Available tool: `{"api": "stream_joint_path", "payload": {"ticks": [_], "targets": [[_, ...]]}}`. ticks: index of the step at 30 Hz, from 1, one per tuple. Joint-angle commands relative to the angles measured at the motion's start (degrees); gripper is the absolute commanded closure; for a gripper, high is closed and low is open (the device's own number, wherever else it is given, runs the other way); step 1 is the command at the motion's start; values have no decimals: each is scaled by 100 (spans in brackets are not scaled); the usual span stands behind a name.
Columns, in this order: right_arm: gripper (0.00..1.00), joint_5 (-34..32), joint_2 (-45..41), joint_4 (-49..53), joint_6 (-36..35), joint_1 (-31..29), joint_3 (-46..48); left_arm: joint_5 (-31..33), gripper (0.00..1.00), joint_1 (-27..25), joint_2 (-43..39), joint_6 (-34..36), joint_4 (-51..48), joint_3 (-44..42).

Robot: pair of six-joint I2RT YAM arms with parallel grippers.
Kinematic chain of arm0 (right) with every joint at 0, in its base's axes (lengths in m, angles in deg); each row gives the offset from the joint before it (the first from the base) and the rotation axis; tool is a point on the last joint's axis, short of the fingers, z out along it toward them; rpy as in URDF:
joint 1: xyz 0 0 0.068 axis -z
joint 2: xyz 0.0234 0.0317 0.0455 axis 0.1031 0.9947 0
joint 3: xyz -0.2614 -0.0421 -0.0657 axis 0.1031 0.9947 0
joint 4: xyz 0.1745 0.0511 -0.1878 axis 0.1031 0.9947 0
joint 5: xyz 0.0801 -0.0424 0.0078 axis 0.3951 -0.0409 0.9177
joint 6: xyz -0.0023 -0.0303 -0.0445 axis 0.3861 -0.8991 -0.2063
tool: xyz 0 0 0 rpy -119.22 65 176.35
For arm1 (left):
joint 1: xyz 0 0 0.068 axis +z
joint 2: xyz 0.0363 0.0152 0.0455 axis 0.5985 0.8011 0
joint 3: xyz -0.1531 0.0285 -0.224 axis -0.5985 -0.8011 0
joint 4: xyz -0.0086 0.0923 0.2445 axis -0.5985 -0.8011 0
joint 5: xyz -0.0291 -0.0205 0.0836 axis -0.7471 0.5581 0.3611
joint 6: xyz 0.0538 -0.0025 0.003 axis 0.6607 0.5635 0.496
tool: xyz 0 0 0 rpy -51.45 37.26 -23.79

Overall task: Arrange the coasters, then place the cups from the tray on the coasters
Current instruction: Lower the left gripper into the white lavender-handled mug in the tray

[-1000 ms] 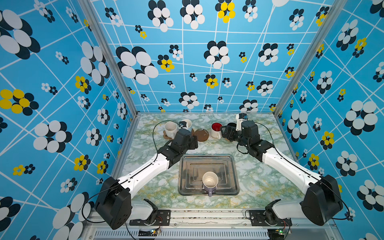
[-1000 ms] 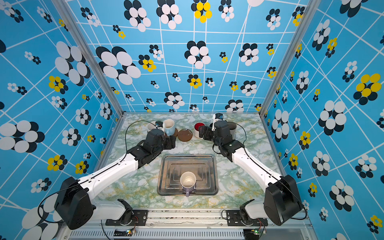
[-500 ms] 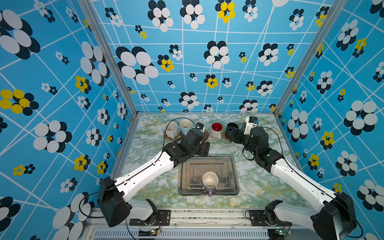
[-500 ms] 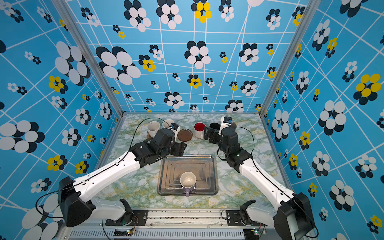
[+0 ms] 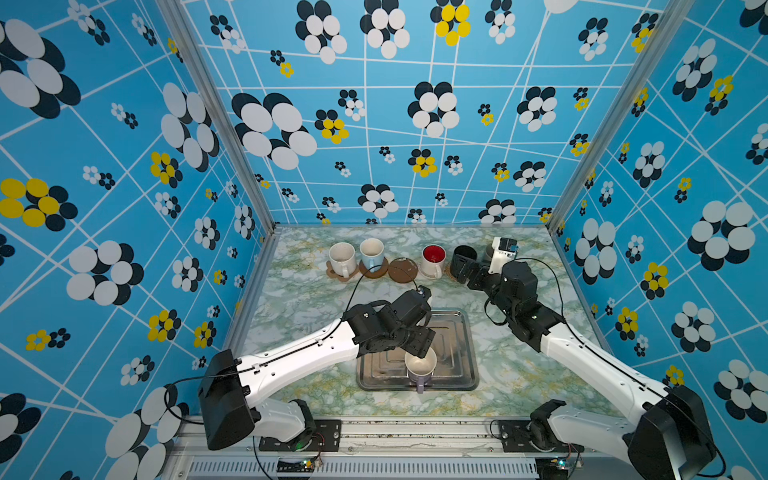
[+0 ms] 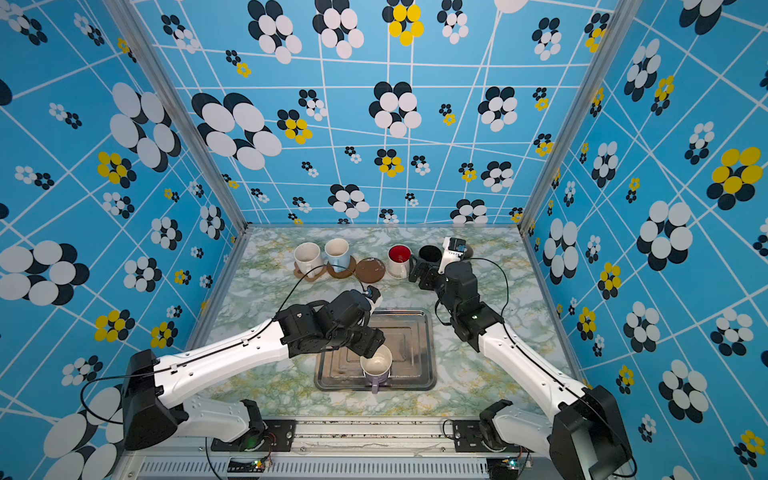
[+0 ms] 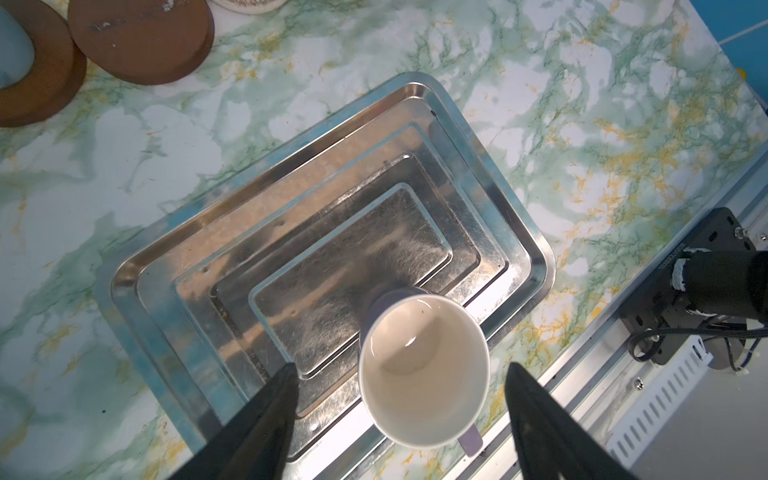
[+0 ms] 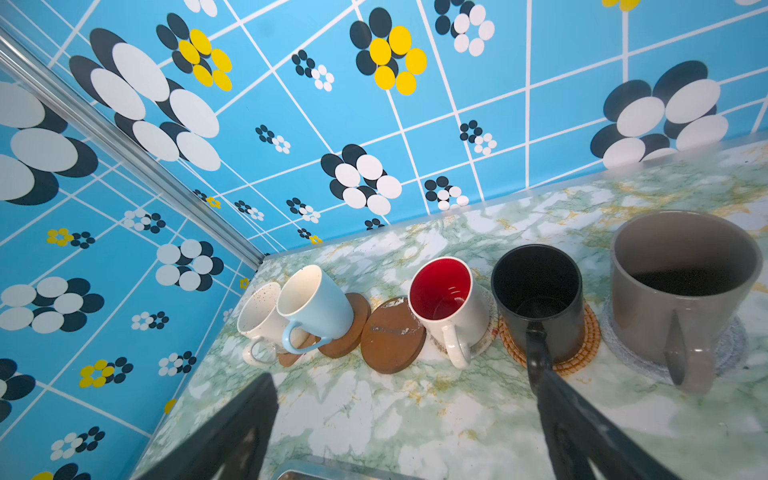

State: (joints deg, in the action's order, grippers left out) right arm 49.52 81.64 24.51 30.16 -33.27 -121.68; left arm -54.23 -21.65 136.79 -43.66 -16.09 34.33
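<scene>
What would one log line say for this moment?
left gripper: open, above lilac mug on tray | right gripper: open, empty | brown disc coaster: bare

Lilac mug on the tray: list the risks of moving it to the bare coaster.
1. The lilac mug stands at the tray's near edge; a finger of the open left gripper may tip it.
2. The bare brown disc lies tight between the light blue mug and the red-inside mug; setting down may bump them.
</scene>
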Motion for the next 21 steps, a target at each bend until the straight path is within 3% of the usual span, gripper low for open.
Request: {"api": "stream_joint_path", "payload": {"ticks": [1,4,9,11,15,19,21], "targets": [[1,-372,-104,-376,187,-49,93,93,21,-70,-39,-132,-260,-23],[1,-1045,-78,-310,570,-130,91,119,21,-92,-21,-141,-254,0],[1,-2826,-121,-257,904,-586,141,146,21,-100,32,-123,-276,33],[1,-3001,-104,-242,1078,-622,155,154,20,-105,53,-119,-288,43],[1,-2330,-161,-1208,1164,-618,617,172,20,-100,85,-109,-328,67],[1,-1881,-189,-2442,2094,-530,1243,223,20,-100,49,-106,-351,53],[1,-1661,-191,-1532,2441,-423,900,234,20,-100,13,-106,-361,29]]}}
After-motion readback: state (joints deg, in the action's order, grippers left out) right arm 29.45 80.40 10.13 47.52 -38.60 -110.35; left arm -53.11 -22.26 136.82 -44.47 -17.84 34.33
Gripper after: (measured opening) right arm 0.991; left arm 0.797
